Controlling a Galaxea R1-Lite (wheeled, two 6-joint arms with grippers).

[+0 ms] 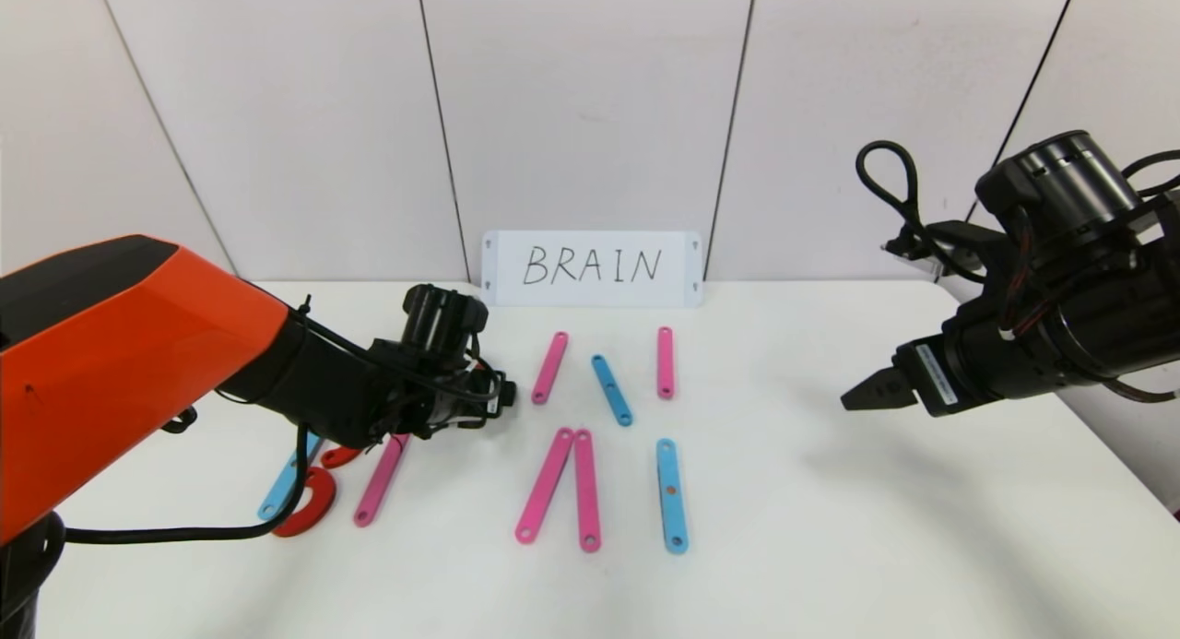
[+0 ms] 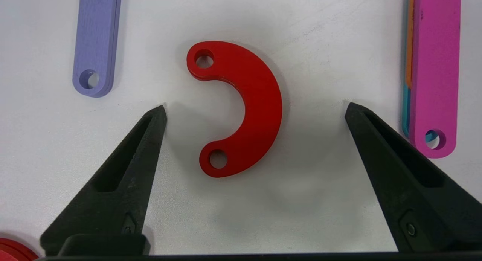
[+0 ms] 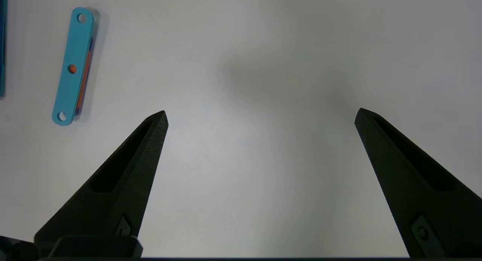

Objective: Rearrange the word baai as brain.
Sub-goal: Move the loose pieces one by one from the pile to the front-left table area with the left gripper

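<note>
Though flat – red C-shaped curve, two-holed.

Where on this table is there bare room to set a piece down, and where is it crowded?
Bare: the table on the robot's right, from the long blue strip out under the open right gripper. Crowded: the robot's left, where the open left gripper hangs over a red curve between purple strip and pink strip.
</note>
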